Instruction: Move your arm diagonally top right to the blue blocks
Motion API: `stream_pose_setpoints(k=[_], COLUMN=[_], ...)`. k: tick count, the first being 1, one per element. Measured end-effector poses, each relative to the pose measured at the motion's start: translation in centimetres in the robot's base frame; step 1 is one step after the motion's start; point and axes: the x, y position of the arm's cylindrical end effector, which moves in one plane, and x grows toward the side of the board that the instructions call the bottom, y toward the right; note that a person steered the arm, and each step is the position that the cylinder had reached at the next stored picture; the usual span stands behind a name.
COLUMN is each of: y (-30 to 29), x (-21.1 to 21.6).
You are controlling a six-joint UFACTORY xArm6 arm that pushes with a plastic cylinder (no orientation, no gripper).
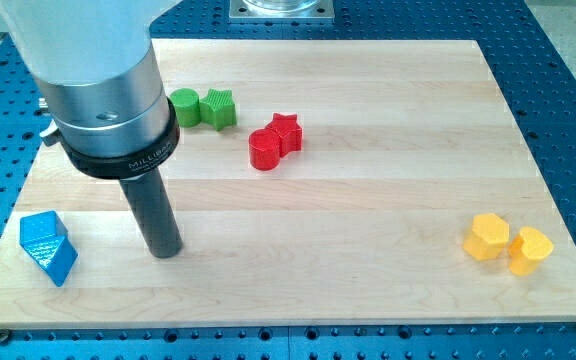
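Observation:
My tip (165, 251) rests on the wooden board (368, 200) at the view's lower left. The dark rod rises from it to the big metal arm end at the upper left. Two blue blocks (48, 246) stand touching each other at the board's lower left corner, to the left of my tip and apart from it by a clear gap. Their shapes look wedge-like, but I cannot tell exactly.
A green cylinder (185, 106) and a green star (220, 108) touch at the top, right of the arm. A red cylinder (265, 150) and a red star (286, 132) touch near the middle top. Two yellow blocks (488, 238) (530, 249) sit at the lower right.

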Motion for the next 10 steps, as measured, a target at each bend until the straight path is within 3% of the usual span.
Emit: stream_pose_setpoints(k=[5,10], y=[0.4,0.3], x=[-3.0,-2.7])
